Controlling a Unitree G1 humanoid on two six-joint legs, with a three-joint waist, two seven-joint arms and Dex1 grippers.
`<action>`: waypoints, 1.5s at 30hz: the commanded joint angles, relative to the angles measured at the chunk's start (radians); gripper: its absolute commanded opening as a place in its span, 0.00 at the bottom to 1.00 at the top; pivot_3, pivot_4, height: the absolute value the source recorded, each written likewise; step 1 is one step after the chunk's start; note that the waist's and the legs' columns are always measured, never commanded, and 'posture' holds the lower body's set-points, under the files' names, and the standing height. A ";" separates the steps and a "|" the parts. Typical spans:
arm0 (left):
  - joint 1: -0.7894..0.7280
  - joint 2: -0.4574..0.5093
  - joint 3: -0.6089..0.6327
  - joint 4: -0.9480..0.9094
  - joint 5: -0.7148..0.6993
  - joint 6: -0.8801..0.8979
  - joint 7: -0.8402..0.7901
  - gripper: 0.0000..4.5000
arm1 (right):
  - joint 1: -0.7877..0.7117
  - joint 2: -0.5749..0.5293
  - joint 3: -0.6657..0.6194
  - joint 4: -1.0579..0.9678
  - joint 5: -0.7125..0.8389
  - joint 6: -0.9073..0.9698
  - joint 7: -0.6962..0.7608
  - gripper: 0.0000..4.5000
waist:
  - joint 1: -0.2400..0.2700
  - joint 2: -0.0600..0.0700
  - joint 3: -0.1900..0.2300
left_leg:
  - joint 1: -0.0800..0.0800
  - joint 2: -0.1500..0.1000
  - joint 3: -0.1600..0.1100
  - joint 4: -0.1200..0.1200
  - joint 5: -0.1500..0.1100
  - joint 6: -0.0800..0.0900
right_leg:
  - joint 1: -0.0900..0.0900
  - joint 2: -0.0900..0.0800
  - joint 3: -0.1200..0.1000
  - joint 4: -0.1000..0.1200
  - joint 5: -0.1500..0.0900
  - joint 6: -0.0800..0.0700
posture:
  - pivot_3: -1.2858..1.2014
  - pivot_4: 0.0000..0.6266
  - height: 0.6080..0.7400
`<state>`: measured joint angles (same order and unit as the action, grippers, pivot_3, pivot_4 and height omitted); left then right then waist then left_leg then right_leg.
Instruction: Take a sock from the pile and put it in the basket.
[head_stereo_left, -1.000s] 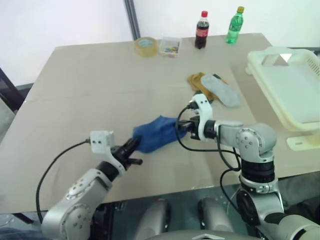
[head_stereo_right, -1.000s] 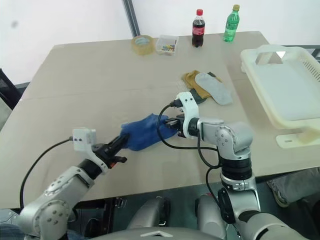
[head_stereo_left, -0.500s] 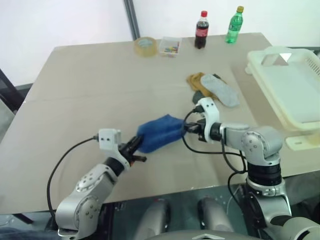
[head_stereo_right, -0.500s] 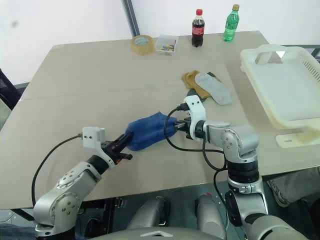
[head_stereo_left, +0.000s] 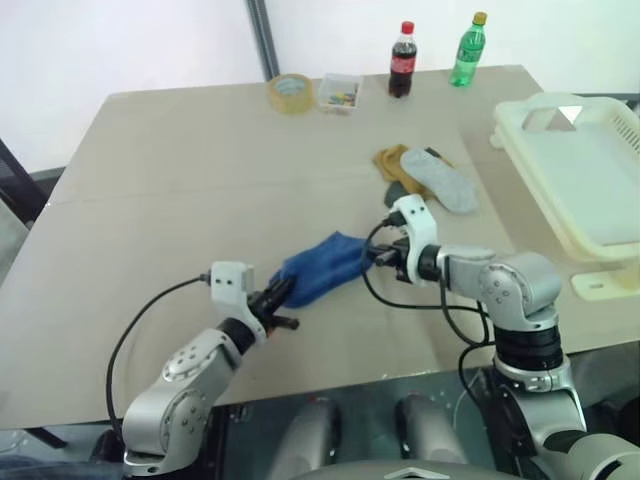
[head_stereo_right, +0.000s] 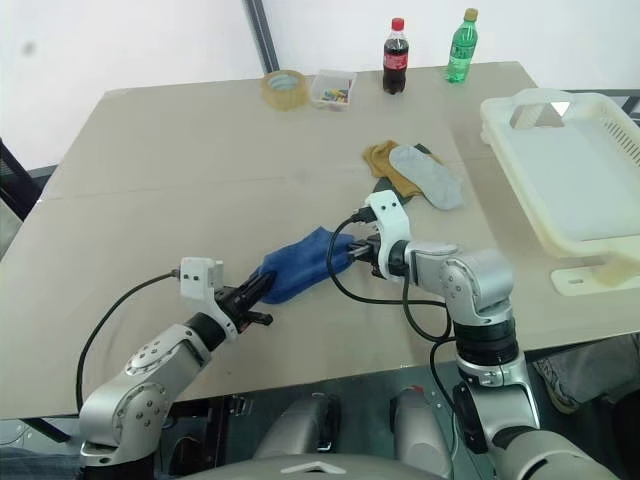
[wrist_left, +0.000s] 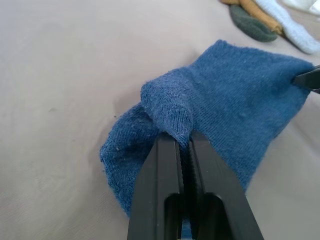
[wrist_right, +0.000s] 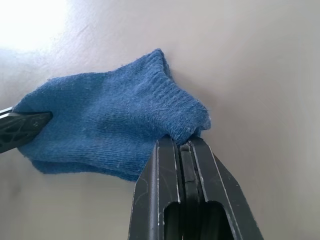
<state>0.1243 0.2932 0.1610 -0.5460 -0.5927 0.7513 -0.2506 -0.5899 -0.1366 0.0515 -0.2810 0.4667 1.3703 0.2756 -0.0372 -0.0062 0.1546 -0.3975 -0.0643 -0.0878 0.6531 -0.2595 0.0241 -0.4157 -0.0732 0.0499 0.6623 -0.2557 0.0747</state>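
The blue sock hangs between my two grippers, low over the front middle of the table. My left gripper is shut on a fold at its left end; the left wrist view shows that fold pinched between the black fingers. My right gripper is shut on the ribbed end at the right. The pile, with mustard, light grey and dark socks, lies behind the right gripper. The cream basket stands at the table's right edge.
At the far edge stand a cola bottle, a green bottle, a roll of tape and a small clear box. A white flat piece lies in front of the basket.
My left gripper has shifted right with its end of the sock, so the sock now spans a shorter gap. The right gripper has hardly moved.
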 joint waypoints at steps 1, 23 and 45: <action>0.029 0.017 -0.022 -0.032 0.006 -0.007 -0.018 0.00 | 0.002 -0.019 0.024 -0.012 -0.001 -0.028 0.016 0.19 | 0.000 0.000 0.000 | 0.000 0.000 0.000 0.000 0.000 0.000 | 0.000 0.000 0.000 0.000 0.000 0.000 | 0.52 0.24 1.00; -0.048 0.094 -0.091 0.134 0.116 -0.123 -0.143 0.00 | 0.033 -0.092 0.332 0.271 -0.257 -0.633 0.199 0.57 | 0.010 0.000 -0.001 | 0.001 0.000 -0.001 0.000 0.000 0.000 | 0.001 0.000 -0.002 -0.001 0.000 0.000 | 0.52 0.24 1.00; -0.199 0.167 -0.133 0.364 0.138 -0.256 -0.408 0.08 | 0.134 -0.148 0.311 -0.001 -0.361 -0.754 0.153 0.58 | 0.023 0.002 -0.014 | 0.004 -0.001 -0.003 0.000 -0.002 0.003 | 0.004 -0.001 -0.004 -0.001 0.000 0.000 | 0.52 0.24 1.00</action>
<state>-0.0755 0.4638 0.0198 -0.1861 -0.4297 0.4777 -0.6392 -0.4436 -0.2963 0.3506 -0.2597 0.1208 0.7222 0.4130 -0.0142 -0.0043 0.1405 -0.3935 -0.0648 -0.0913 0.6531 -0.2613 0.0274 -0.4113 -0.0739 0.0461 0.6609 -0.2557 0.0748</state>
